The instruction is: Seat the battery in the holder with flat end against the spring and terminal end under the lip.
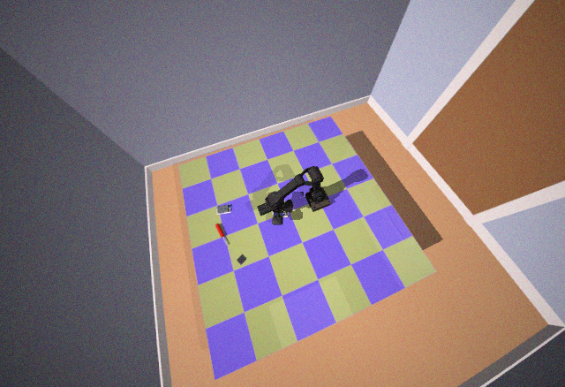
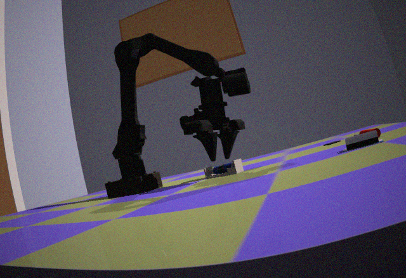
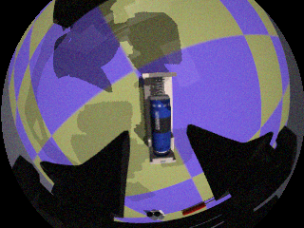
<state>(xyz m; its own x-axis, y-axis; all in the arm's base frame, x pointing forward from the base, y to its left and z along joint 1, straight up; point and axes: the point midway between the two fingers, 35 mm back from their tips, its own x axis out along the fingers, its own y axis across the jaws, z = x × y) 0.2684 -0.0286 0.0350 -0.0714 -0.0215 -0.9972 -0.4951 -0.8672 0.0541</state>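
Note:
The blue battery (image 2: 223,168) (image 3: 161,128) lies lengthwise in the white holder (image 2: 238,165) (image 3: 159,74). In the wrist view its upper end meets the coiled spring (image 3: 158,86), and its lower end is close to the holder's other end wall (image 3: 162,161). Whether that end is under the lip, and whether the battery lies fully flat, I cannot tell. My gripper (image 2: 220,158) (image 3: 159,132) is open and empty above the holder, one finger on each side of the battery line, with a gap below the fingertips in the exterior view.
A grey block (image 1: 223,209) (image 2: 362,139), a red-handled screwdriver (image 1: 220,230) (image 3: 194,209) and a small dark square (image 1: 241,259) (image 2: 332,143) stand away from the holder, beyond the gripper from the arm's base.

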